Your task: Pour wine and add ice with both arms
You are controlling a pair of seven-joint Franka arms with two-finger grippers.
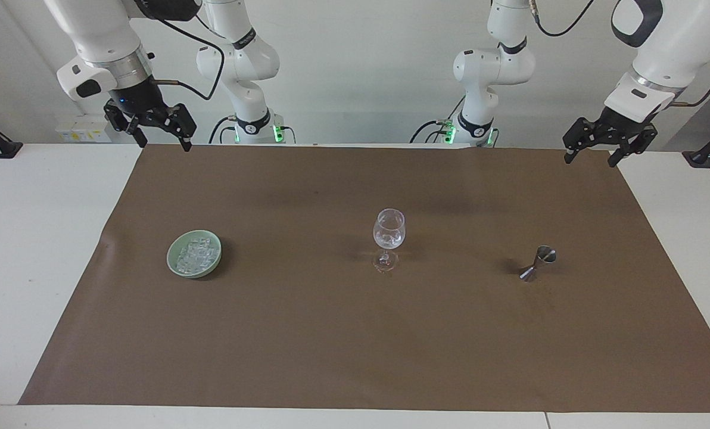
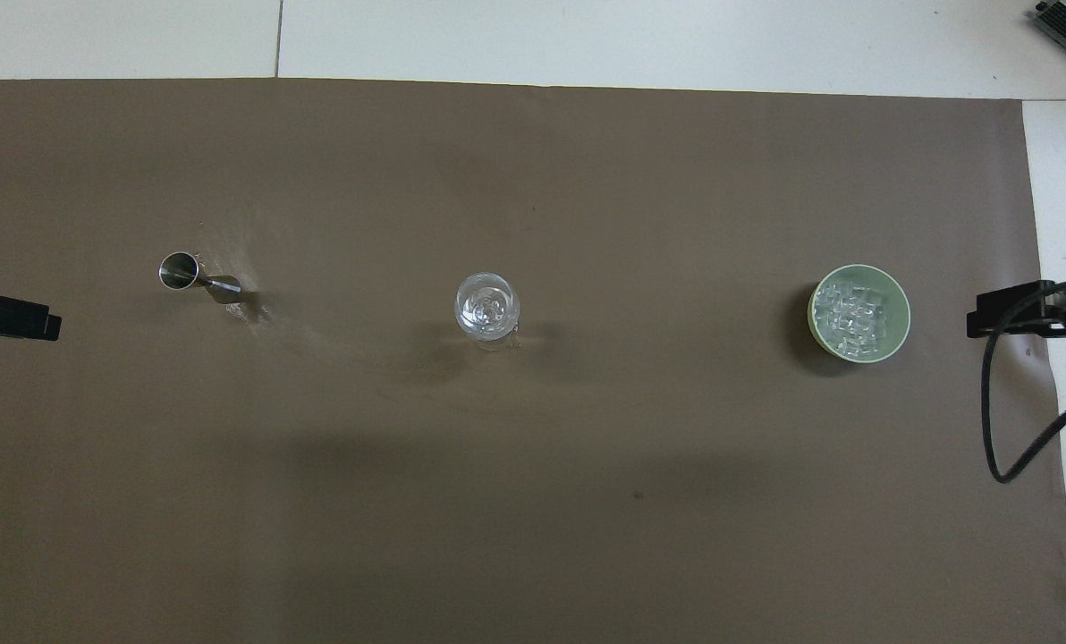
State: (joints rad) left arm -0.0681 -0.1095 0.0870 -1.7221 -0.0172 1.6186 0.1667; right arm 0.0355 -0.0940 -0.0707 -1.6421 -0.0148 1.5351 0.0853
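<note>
While both arms wait raised at the robots' edge of the table [image 1: 33,238], three items stand in a row across the middle of a brown mat [image 1: 355,345]. The right gripper [image 1: 163,143] hangs above the middle of the mat's side at the right arm's end, fingers spread apart and grasping nothing. The left gripper [image 1: 593,158] hangs above the middle of the mat's side at the left arm's end, likewise released and empty. In the overhead view only the black tip of each shows at the frame's edges: the left gripper [image 2: 10,316] and the right gripper [image 2: 1025,310], the latter with a black cable [image 2: 994,420] looping below it.

The ice [image 1: 197,255] lies heaped as small clear cubes in a pale green bowl [image 1: 175,269] toward the right arm's end of the mat; from above, the ice [image 2: 855,315] fills most of the bowl [image 2: 901,295]. A clear stemmed wine glass [image 1: 388,232] stands upright at the mid-table position, well apart from the bowl; seen from above, the wine glass [image 2: 486,309] appears to hold something clear in its bowl, possibly ice or liquid, though this cannot be told with certainty. A small metal jigger [image 1: 538,262] stands toward the left arm's end, its open mouth visible in the overhead view [image 2: 178,270]. Neither gripper touches any item.
</note>
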